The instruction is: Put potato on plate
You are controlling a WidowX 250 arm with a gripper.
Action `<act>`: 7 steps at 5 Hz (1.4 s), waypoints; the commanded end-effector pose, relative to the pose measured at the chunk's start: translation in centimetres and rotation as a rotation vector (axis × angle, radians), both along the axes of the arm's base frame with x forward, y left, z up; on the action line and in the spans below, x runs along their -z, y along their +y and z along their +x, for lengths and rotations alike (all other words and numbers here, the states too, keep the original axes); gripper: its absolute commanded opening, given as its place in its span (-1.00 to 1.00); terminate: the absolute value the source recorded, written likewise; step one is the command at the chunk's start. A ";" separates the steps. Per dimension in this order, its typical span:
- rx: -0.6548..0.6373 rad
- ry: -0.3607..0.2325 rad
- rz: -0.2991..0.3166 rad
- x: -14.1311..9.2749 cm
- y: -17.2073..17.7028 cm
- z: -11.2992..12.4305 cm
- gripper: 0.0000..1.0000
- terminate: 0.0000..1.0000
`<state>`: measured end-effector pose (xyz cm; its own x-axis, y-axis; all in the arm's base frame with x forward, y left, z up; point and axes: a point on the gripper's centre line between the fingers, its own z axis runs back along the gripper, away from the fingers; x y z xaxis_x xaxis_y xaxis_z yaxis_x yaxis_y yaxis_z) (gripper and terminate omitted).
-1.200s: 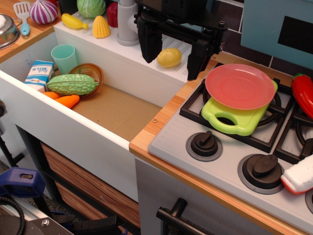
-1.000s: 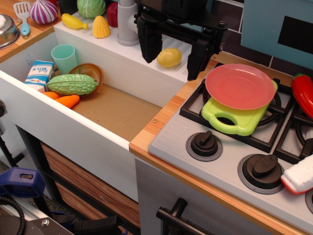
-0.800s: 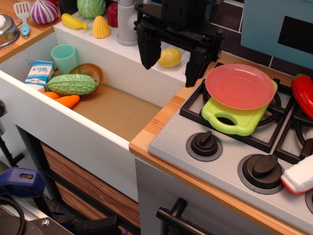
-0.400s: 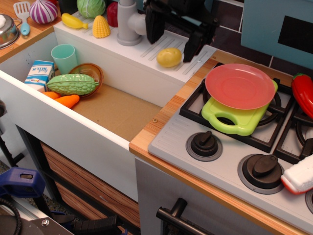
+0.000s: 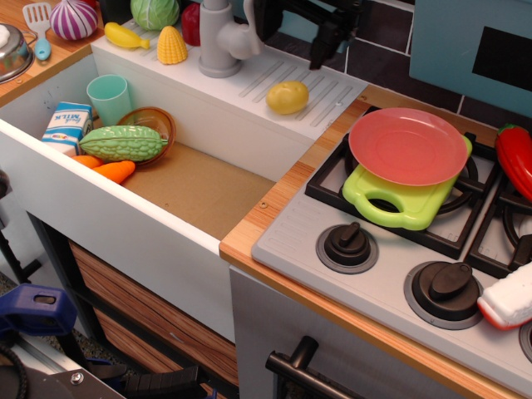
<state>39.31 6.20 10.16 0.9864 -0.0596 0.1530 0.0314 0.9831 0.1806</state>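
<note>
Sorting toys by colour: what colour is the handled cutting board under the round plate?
Lime green, clearest in the observation.image view.

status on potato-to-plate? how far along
Done: nothing visible yet. The potato sits on the ridged drainboard beside the sink, ungrasped. In hand: nothing; the tool is above and behind it, fingers spread, empty. Left: descend, grasp the potato, carry it right to the pink plate resting on the green cutting board, release.

Place: a toy play kitchen.
Sink: deep white plastic basin (image 5: 50,179) at left, grey plastic tap (image 5: 218,37) at upper centre.
Cooker: grey plastic hob with black round knobs (image 5: 347,246) at lower right.
Counter: light wooden strip (image 5: 274,208) at centre.
</note>
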 end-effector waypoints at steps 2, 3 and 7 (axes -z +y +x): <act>0.054 -0.128 -0.011 1.7 3.7 1.7 1.00 -1.00; 0.074 -0.134 -0.053 2.9 3.8 1.7 1.00 -1.00; 0.181 -0.179 -0.158 6.3 2.8 2.6 1.00 -1.00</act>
